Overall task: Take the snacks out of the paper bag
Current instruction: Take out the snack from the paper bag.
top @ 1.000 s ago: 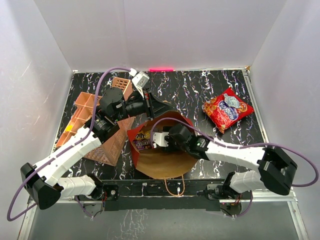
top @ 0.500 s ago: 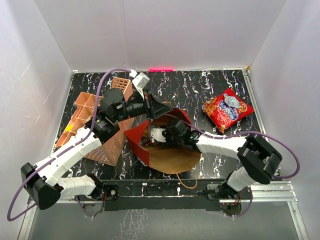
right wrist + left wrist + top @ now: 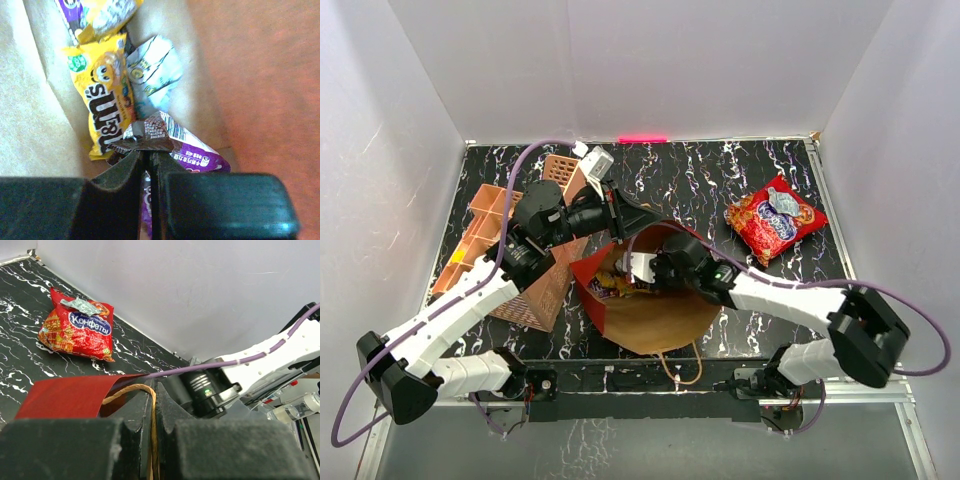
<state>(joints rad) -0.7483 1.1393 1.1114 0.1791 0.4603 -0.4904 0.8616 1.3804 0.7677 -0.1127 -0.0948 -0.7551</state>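
Note:
The paper bag (image 3: pixel 655 322) lies on its side mid-table, dark red outside, kraft inside. My left gripper (image 3: pixel 636 222) is shut on its twisted loop handle (image 3: pixel 134 388) and holds the upper edge (image 3: pixel 70 396) up. My right gripper (image 3: pixel 626 272) reaches inside the bag and is shut on the crimped end of a purple candy packet (image 3: pixel 197 156). Beside it lie a yellow M&M's packet (image 3: pixel 106 107), a silver-blue packet (image 3: pixel 152 70) and another packet (image 3: pixel 95 12) further in. The large red candy bag (image 3: pixel 772 220) (image 3: pixel 77 330) lies on the table at the back right, outside the bag.
A salmon-pink lattice organizer (image 3: pixel 505 255) stands at the left under my left arm, with a yellow item (image 3: pixel 455 262) in it. The bag's second handle (image 3: pixel 672 370) hangs over the near table edge. White walls close in the left, back and right.
My right gripper has closed from open onto the purple packet. The bag's mouth has shifted slightly. My left gripper keeps its hold on the handle.

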